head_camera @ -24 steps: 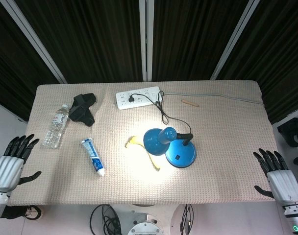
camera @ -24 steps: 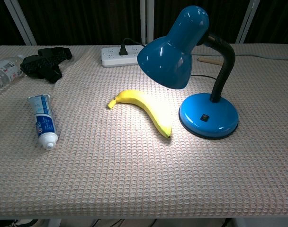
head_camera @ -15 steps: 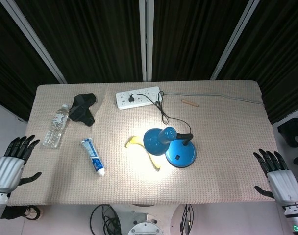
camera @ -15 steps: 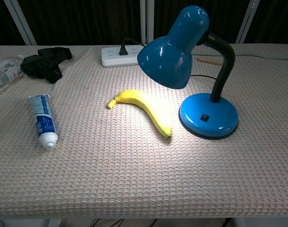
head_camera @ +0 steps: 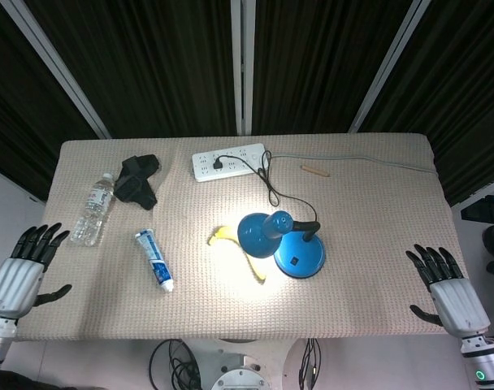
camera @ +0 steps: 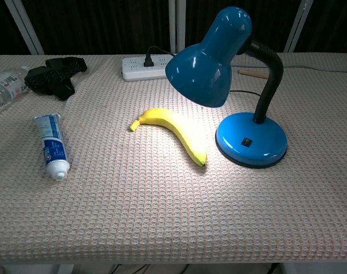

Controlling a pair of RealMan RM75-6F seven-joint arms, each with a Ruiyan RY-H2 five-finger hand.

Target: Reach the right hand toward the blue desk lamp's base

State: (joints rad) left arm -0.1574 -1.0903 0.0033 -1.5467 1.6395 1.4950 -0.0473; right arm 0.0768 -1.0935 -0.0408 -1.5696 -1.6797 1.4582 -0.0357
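Blue desk lamp [head_camera: 281, 240], lit, stands on the cloth-covered table [head_camera: 377, 211]; its round base [camera: 251, 138] lies well to the left of the right hand [head_camera: 444, 294] and a little farther from the robot, nothing between them but bare cloth. Shade [camera: 203, 57] tilts down toward a banana [camera: 176, 133], which lies just beyond the base on the side away from the right hand, its near tip close to the base rim but apart from it. Right hand sits at the table's near right corner, over the edge, fingers spread and holding nothing; seen only in the head view. Lamp cord runs back to a white power strip [head_camera: 228, 162] at the far edge. A small wooden stick [head_camera: 315, 170] lies far from the right hand, toward the back. Toothpaste tube [head_camera: 154, 260], water bottle [head_camera: 93, 208] and black cloth bundle [head_camera: 138, 180] lie nearer the left hand [head_camera: 19, 272], which hangs off the near left corner, fingers apart, empty.
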